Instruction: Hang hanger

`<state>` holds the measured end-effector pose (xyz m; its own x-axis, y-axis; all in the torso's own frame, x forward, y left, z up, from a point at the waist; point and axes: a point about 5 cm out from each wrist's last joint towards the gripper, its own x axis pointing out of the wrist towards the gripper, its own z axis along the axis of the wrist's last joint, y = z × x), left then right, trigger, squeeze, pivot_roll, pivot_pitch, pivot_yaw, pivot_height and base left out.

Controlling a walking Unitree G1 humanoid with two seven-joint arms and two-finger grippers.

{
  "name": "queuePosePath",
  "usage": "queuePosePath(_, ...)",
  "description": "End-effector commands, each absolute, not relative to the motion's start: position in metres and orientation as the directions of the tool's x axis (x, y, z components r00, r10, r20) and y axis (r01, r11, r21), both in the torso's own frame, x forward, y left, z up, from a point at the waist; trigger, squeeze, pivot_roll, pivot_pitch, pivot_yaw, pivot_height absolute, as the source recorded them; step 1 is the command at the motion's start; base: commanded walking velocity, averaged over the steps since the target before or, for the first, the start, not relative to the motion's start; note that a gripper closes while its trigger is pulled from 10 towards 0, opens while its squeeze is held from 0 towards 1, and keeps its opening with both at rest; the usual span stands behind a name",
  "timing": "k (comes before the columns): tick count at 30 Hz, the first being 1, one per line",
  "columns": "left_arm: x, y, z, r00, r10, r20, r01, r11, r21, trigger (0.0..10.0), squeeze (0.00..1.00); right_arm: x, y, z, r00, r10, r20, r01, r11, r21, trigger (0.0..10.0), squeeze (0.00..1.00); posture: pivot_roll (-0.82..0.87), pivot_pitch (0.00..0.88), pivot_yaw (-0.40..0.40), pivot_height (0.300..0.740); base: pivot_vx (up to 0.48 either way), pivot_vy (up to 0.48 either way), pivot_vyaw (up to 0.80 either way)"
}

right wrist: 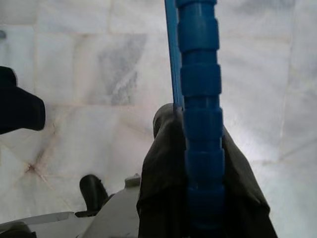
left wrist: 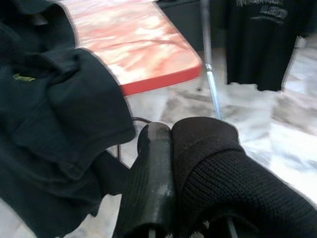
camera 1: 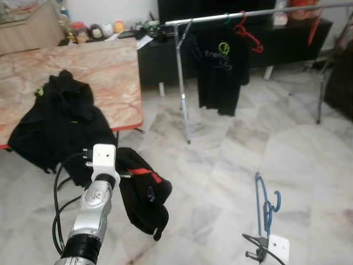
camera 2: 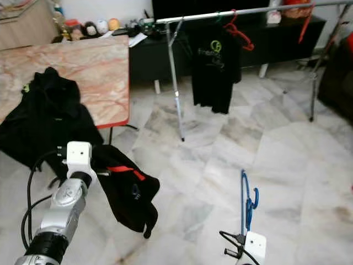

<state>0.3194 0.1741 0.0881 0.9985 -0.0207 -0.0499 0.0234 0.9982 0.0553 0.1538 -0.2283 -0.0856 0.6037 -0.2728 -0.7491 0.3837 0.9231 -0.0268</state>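
Blue hanger (camera 1: 267,205) stands upright above the marble floor (camera 1: 220,160), clamped between the closed fingers of the right gripper (right wrist: 198,163). Left gripper (left wrist: 168,163) grips a black garment (camera 1: 144,196), jaws closed on the fabric, beside the table (camera 1: 105,72). Clothes rack (camera 1: 242,15) stands well beyond.

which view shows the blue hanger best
The left eye view: the blue hanger stands whole above the right gripper. The right eye view matches it. The right wrist view shows just its ribbed bar, clamped close up.
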Motion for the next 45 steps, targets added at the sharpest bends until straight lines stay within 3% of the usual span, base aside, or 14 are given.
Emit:
queuePosePath(1,0.322,0.178,0.097,1.000,-0.015,-0.024,0.016,0.998,0.065,10.0,0.00,0.145,-0.225,-0.090,0.583,-0.264,-0.768,0.383,0.923,-0.026,10.0,0.00,-0.11,0.000,0.059,0.740,0.000,0.398,0.00)
queuePosePath(10,0.322,0.181,0.101,1.000,0.001,-0.013,0.000,0.998,0.068,10.0,0.00,0.129,-0.221,-0.096,0.559,-0.251,-0.791,0.386,0.922,-0.020,10.0,0.00,-0.10,0.000,0.051,0.740,0.000,0.395,0.00)
queuePosePath(20,0.320,0.175,0.099,1.000,-0.002,-0.021,0.003,0.999,0.053,10.0,0.00,0.135,-0.217,-0.095,0.575,-0.230,-0.785,0.351,0.936,-0.018,10.0,0.00,-0.10,0.000,0.042,0.740,0.000,0.371,0.00)
queuePosePath(33,0.311,0.170,0.094,0.999,-0.024,-0.034,0.026,0.999,0.047,10.0,0.00,0.134,-0.217,-0.096,0.573,-0.220,-0.790,0.333,0.943,-0.021,10.0,0.00,-0.10,0.000,0.036,0.740,0.000,0.000,0.00)
queuePosePath(45,0.285,0.186,0.088,1.000,-0.017,-0.018,0.018,0.998,0.054,10.0,0.00,0.132,-0.217,-0.096,0.573,-0.209,-0.792,0.305,0.952,-0.030,10.0,0.00,-0.09,0.000,0.030,0.740,0.000,0.000,0.05)
